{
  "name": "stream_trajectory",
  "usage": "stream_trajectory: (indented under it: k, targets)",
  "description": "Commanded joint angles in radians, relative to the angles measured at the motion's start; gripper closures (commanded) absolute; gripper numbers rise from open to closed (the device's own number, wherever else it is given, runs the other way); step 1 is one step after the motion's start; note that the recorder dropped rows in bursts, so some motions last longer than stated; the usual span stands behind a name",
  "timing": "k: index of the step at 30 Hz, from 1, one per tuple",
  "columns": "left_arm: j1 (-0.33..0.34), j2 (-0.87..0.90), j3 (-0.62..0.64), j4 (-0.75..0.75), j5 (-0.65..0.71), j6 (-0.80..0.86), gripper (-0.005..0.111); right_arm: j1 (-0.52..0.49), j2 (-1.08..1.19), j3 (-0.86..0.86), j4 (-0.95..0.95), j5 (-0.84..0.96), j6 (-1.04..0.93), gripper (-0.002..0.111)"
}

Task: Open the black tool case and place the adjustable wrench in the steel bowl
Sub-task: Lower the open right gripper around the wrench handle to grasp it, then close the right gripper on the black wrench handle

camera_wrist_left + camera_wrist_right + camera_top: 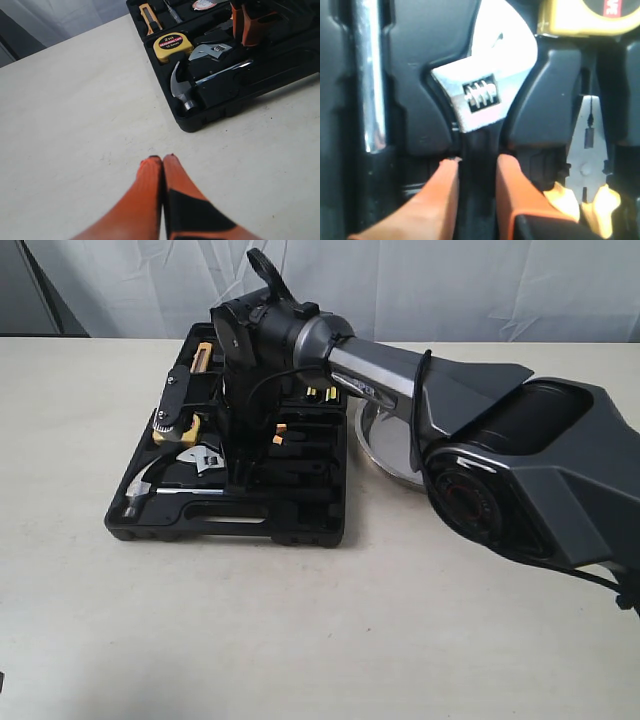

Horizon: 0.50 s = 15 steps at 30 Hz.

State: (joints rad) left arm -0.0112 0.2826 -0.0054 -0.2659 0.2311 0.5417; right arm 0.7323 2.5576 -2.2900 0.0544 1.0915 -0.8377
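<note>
Pinching the wrench (pixel 485 80) by its black handle near the head with our right tool (pixel 478 161), we judge it stiff, head-heavy and slick.

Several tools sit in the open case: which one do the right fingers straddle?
The adjustable wrench: its black handle runs between the orange fingers; hammer and pliers lie alongside, untouched.

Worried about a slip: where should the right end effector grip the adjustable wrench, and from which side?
Grip the adjustable wrench by its black handle behind the silver head, coming down from above, one finger on each side. It lies flat in a moulded recess of the black tool case, so only the handle has finger room; the head is wider. The right end effector straddles that spot.
</note>
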Motion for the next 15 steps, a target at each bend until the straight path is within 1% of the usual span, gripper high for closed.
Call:
stream_trajectory:
  k: [1, 15]
  targets:
    - [-0.01, -0.009, 0.005, -0.012, -0.008, -0.001, 0.107, -0.004, -0.03, 0.004, 0.006, -0.011, 0.011, 0.109]
    - [-0.01, -0.009, 0.005, -0.012, -0.008, -0.001, 0.107, -0.004, -0.062, 0.004, 0.006, -0.015, 0.027, 0.109]
